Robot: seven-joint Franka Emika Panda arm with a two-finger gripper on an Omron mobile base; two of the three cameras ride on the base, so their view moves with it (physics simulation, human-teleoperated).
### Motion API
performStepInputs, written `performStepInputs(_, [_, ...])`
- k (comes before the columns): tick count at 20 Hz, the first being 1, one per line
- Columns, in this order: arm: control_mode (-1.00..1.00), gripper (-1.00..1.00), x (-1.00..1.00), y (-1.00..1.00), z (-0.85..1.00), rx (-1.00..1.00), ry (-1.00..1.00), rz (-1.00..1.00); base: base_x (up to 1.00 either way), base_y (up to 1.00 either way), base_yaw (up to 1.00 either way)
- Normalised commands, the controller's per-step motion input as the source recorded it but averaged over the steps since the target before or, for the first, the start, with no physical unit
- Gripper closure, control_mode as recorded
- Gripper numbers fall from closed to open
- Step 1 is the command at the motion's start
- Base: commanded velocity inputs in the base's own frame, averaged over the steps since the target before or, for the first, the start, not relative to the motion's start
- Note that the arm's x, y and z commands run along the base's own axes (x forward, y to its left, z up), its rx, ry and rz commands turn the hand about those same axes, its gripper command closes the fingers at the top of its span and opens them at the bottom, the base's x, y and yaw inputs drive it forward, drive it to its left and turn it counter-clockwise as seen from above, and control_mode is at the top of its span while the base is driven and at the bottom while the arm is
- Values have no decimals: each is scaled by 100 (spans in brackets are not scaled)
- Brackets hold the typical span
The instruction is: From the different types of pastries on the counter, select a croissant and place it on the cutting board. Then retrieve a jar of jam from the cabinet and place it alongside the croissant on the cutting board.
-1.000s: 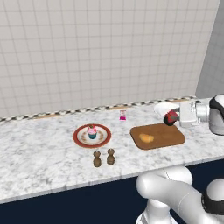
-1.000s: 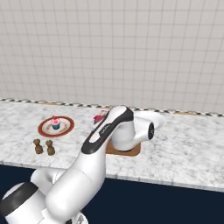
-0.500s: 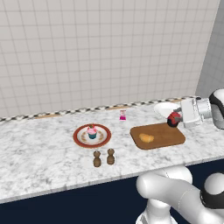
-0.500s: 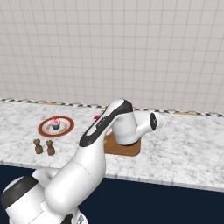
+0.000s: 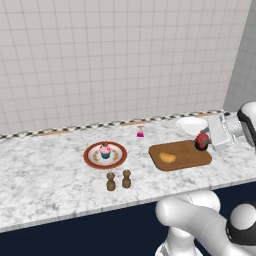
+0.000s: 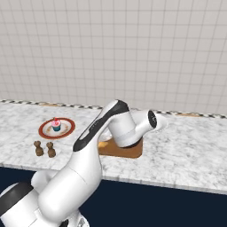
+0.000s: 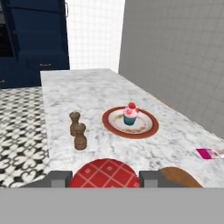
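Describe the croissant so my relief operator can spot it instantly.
Find the marbled counter, then the brown cutting board at its right. The croissant lies on the board's left half: small, lumpy, golden-orange, unlike the pink-frosted cupcake on the red-rimmed plate.

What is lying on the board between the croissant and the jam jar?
Nothing. In the left base view only bare cutting board separates the croissant from the jar of jam held in the gripper.

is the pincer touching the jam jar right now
Touching. In the hand view the jam jar's red checked lid sits squeezed between the pincer's two fingertips, no gap either side.
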Motion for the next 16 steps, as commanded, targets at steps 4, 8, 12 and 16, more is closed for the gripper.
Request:
performStepInputs(4, [-100,100,0,0,-21,0,21,0,0,0,0])
performStepInputs(8, [-100,100,0,0,-16,-1,7,0,0,0,0])
performStepInputs(12, [-100,100,0,0,-22,0,-4,0,0,0,0])
performStepInputs(16, [-100,100,0,0,-20,0,-9,0,0,0,0])
